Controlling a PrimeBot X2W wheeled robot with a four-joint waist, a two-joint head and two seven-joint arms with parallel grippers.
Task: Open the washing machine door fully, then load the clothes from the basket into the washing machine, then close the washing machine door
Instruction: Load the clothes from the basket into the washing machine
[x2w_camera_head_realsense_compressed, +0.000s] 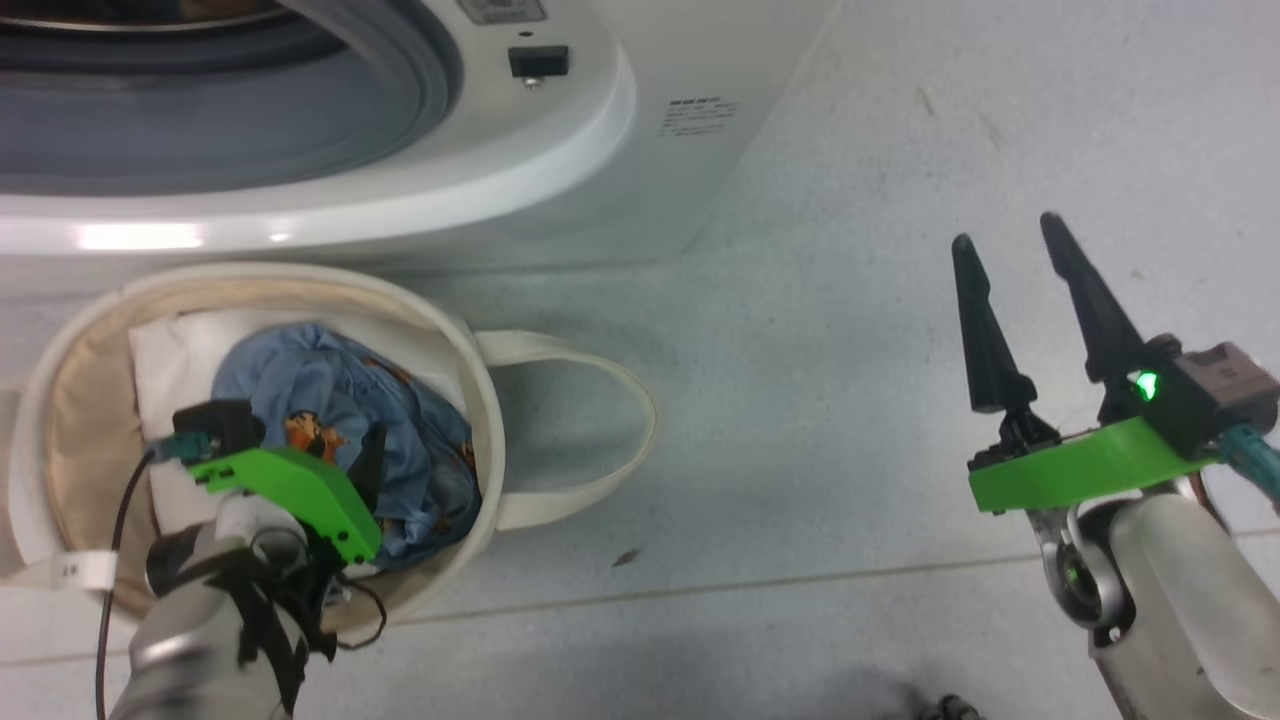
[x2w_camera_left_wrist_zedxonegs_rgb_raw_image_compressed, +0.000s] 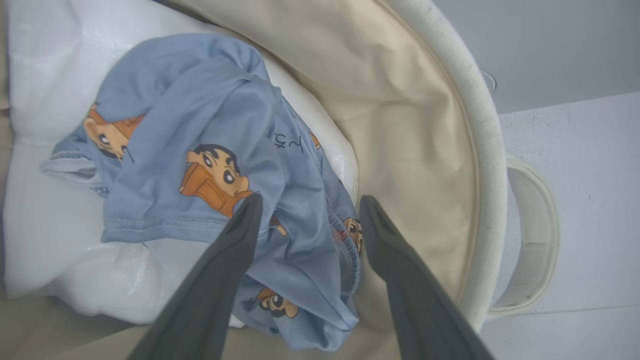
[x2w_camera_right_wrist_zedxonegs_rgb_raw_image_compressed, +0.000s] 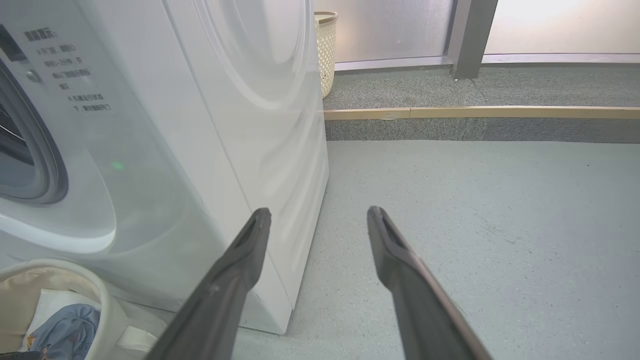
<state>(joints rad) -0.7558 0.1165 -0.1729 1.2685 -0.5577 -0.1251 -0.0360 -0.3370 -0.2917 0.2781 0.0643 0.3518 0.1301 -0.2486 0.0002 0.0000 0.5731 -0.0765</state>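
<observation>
The basket (x2w_camera_head_realsense_compressed: 470, 350) stands on the floor before the washing machine (x2w_camera_head_realsense_compressed: 560, 140), whose opening (x2w_camera_head_realsense_compressed: 200, 120) is uncovered; the washing machine door is out of view. Light blue clothes (x2w_camera_head_realsense_compressed: 330, 400) with orange-brown cartoon prints lie heaped in the basket. My left gripper (x2w_camera_head_realsense_compressed: 368, 462) reaches down into it. In the left wrist view this gripper (x2w_camera_left_wrist_zedxonegs_rgb_raw_image_compressed: 310, 202) is open, its fingers (x2w_camera_left_wrist_zedxonegs_rgb_raw_image_compressed: 235, 240) straddling a fold of the clothes (x2w_camera_left_wrist_zedxonegs_rgb_raw_image_compressed: 200, 125) near the basket wall (x2w_camera_left_wrist_zedxonegs_rgb_raw_image_compressed: 425, 150). My right gripper (x2w_camera_head_realsense_compressed: 1006, 234) hangs open and empty over the floor to the right, pointing past the machine's corner (x2w_camera_right_wrist_zedxonegs_rgb_raw_image_compressed: 300, 200).
A plain white bundle (x2w_camera_left_wrist_zedxonegs_rgb_raw_image_compressed: 45, 200) lies under the clothes. One basket handle (x2w_camera_head_realsense_compressed: 610, 400) rests on the floor to the right. A cream wicker bin (x2w_camera_right_wrist_zedxonegs_rgb_raw_image_compressed: 326, 50) stands behind the machine, and a raised step (x2w_camera_right_wrist_zedxonegs_rgb_raw_image_compressed: 475, 112) crosses the far floor.
</observation>
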